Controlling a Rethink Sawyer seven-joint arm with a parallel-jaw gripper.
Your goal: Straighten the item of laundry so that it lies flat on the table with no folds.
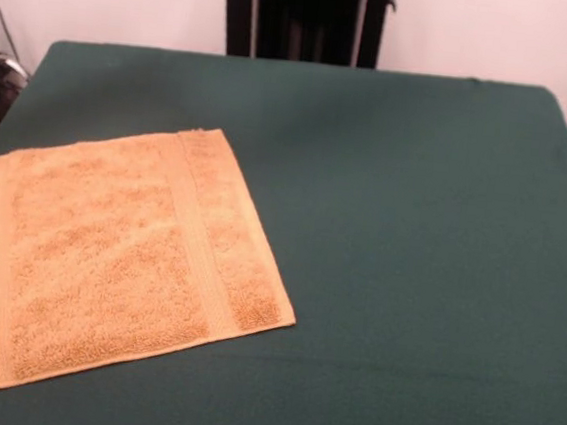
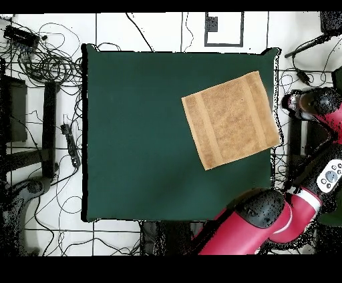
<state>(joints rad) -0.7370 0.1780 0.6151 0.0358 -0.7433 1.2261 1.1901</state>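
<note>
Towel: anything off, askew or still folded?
No folds show: the square orange-tan terry-cloth towel lies flat on the dark green felt-covered table. It sits rotated against the table's edges, close to one side edge.

Red, rounded-shell robot arm (image 2: 267, 223) with black joint sections; grey button pad (image 2: 330, 176) on one white-edged link.

The square orange-tan terry-cloth towel (image 1: 108, 256) has a rough, looped, matt pile, with flatter, tighter-woven band stripes near two opposite edges and a smooth hemmed border. The large rectangular dark green surface (image 1: 411, 245) is covered in plain matt felt-like cloth. The red and black robot arm (image 2: 267, 223) looks like glossy, smooth hard shell.
</note>
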